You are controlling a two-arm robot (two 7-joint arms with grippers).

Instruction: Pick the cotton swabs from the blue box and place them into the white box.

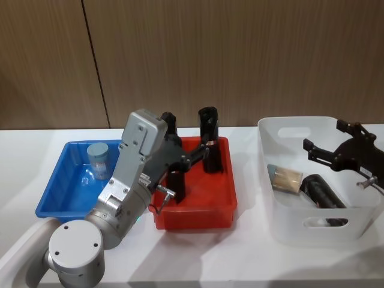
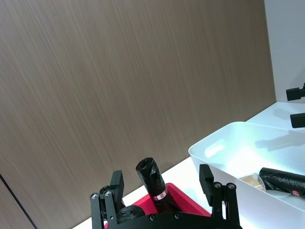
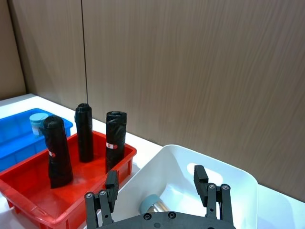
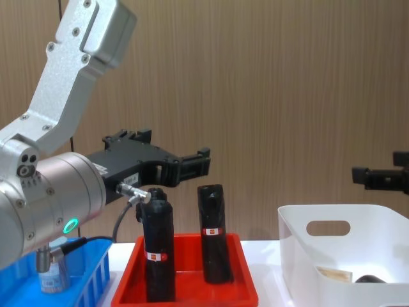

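One tub of cotton swabs point(image 1: 98, 159) stands upright in the far part of the blue box point(image 1: 60, 192), also seen there in the chest view point(image 4: 51, 272). Another cotton swab tub point(image 1: 285, 178) lies on its side in the white box point(image 1: 300, 231). My left gripper point(image 1: 195, 155) hangs open above the red tray point(image 1: 198, 216), to the right of the blue box, holding nothing. Over the white box my right gripper point(image 1: 327, 137) is open and empty; in its wrist view the lying tub point(image 3: 152, 205) is below its fingers point(image 3: 112, 181).
Three black rolls with red-white labels point(image 3: 114, 140) stand upright in the red tray between the two boxes. A further black roll point(image 1: 321, 193) lies in the white box beside the tub. A brown wood-panel wall point(image 1: 240, 54) runs behind the white table.
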